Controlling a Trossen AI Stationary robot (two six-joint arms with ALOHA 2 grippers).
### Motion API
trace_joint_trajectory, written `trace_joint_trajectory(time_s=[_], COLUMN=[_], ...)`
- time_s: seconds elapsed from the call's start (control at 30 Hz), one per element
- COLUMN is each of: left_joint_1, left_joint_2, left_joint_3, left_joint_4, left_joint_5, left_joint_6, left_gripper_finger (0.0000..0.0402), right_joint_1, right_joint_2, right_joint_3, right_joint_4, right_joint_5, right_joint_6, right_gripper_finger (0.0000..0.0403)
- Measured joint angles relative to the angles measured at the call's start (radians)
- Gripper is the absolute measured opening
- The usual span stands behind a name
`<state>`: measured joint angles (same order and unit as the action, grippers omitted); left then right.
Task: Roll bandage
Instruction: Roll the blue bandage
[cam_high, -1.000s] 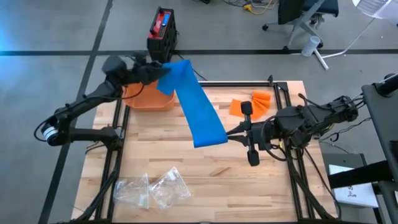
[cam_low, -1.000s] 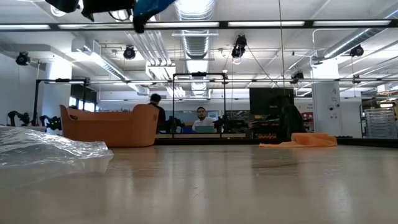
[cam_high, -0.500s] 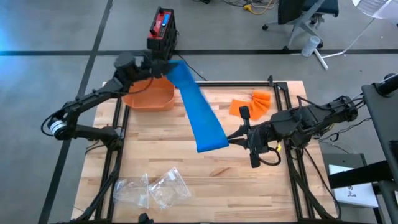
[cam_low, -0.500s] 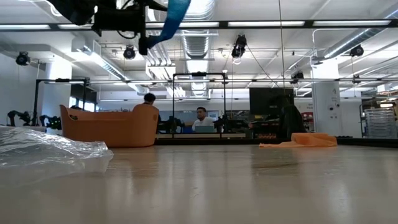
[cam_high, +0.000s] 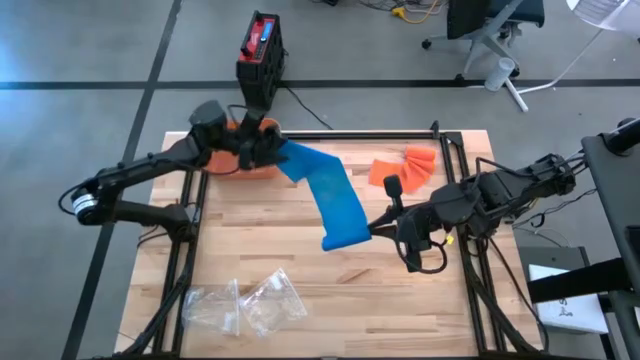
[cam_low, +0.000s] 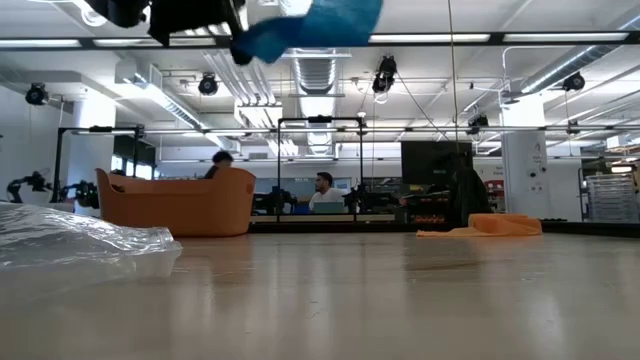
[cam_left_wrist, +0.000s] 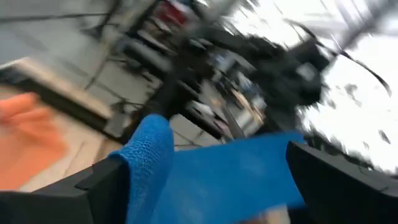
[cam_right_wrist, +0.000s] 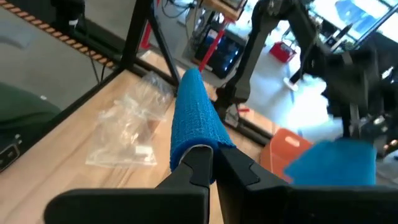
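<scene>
- The blue bandage is hanging in the air as a long strip between the two arms, above the middle of the wooden tabletop, not touching it.
- The right gripper is pinching the near end of the strip with its fingers fully closed; the right wrist view is showing the cloth bunching right at the closed tips.
- The left gripper is standing at its widest at the far end, above the orange basket; the strip is lying between its fingers in the left wrist view, but whether it is actually gripping it I cannot tell.
- To roll well, I judge the strip needs keeping taut and untwisted, with the pinched end serving as the core and the edges staying aligned as turns are wound.
- Slack near the basket could let the cloth fold over itself.
- On the tabletop, clear plastic bags are lying near the front edge and an orange cloth near the back right.
- Beyond the tabletop, a grey floor, a red-and-black case and an office chair are showing.
</scene>
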<state>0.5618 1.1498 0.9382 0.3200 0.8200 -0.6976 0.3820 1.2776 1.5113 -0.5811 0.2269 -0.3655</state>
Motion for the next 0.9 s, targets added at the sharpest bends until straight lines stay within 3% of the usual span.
trace_joint_trajectory(time_s=[0.17,0.23,0.3,0.37,0.4,0.53,0.6,0.67,0.8,0.9], left_joint_1=[-0.111,-0.127,-0.133,-0.132,-0.124,-0.121,-0.120,-0.104,-0.018,0.025], left_joint_2=[-0.119,-0.174,-0.215,-0.225,-0.224,-0.191,-0.165,-0.131,-0.104,-0.080], left_joint_3=[-0.004,-0.016,-0.037,-0.076,-0.105,-0.267,-0.339,-0.379,-0.344,-0.228], left_joint_4=[0.019,-0.019,-0.085,-0.144,-0.147,0.002,0.130,0.140,-0.052,-0.380], left_joint_5=[-0.031,-0.185,-0.461,-0.672,-0.700,-0.610,-0.523,-0.407,-0.183,-0.120], left_joint_6=[0.253,0.332,0.354,0.257,0.200,0.031,-0.064,-0.123,-0.065,0.139], left_gripper_finger=[0.0381,0.0382,0.0382,0.0381,0.0379,0.0366,0.0362,0.0362,0.0366,0.0365], right_joint_1=[0.000,0.000,0.000,0.000,-0.001,-0.008,-0.010,-0.010,-0.010,-0.010], right_joint_2=[-0.015,-0.021,-0.023,-0.023,-0.023,-0.022,-0.022,-0.023,-0.029,-0.033], right_joint_3=[0.000,0.000,0.000,0.000,0.000,0.000,0.000,0.000,0.000,0.000], right_joint_4=[-0.014,-0.014,-0.011,-0.011,-0.012,-0.013,-0.029,-0.062,-0.109,-0.116], right_joint_5=[0.001,0.002,0.006,0.009,0.009,0.019,0.034,0.047,0.105,0.115], right_joint_6=[0.039,0.042,0.052,0.062,0.069,0.117,0.169,0.214,0.283,0.315], right_gripper_finger=[0.0003,0.0003,0.0003,0.0003,0.0003,0.0003,0.0003,0.0003,0.0003,0.0003])
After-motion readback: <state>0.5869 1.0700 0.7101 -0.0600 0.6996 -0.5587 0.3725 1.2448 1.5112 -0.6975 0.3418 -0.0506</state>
